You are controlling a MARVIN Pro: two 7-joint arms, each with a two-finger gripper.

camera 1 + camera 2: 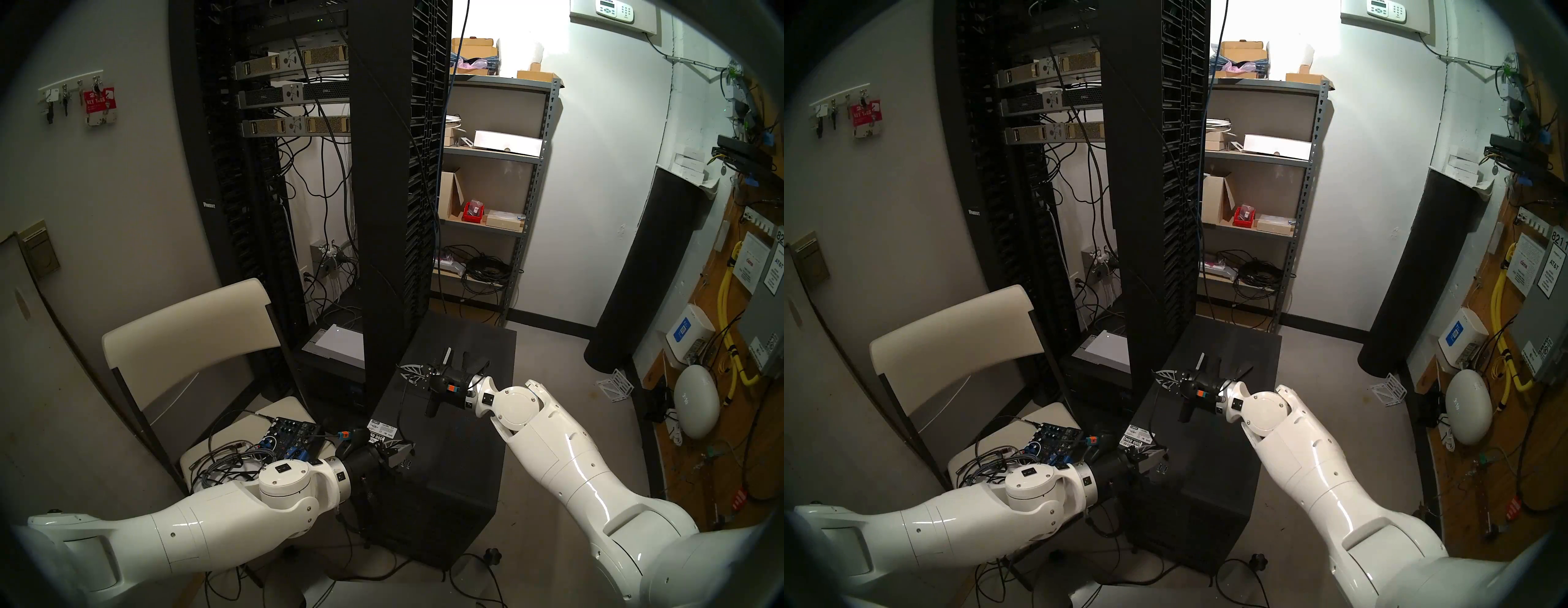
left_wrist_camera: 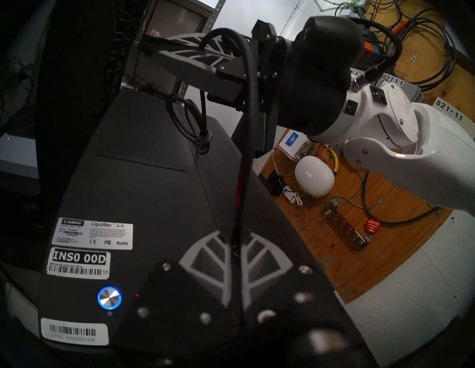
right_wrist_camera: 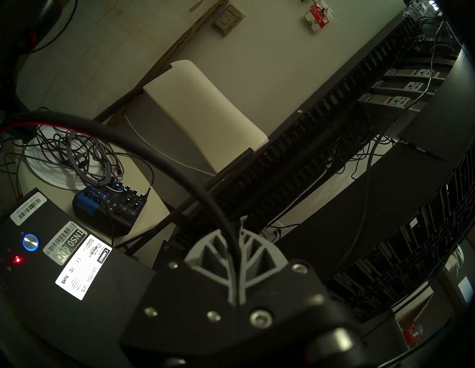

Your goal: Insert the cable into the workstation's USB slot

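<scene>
Mid-handover of cable [image 2: 245, 144] above computer tower [image 1: 466, 424]. Right gripper [image 1: 409, 373] pinching cable at far stretch; left gripper [image 2: 237, 246] pressed together on it near front edge. Plug not visible. Next: find plug, line up with front slot.

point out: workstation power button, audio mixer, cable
power button [image 2: 109, 297], left wrist view, on its metal face.
audio mixer [image 3: 110, 205], right wrist view, on its knob panel.
cable [image 2: 245, 144], left wrist view, on the hanging stretch below the right gripper.
</scene>
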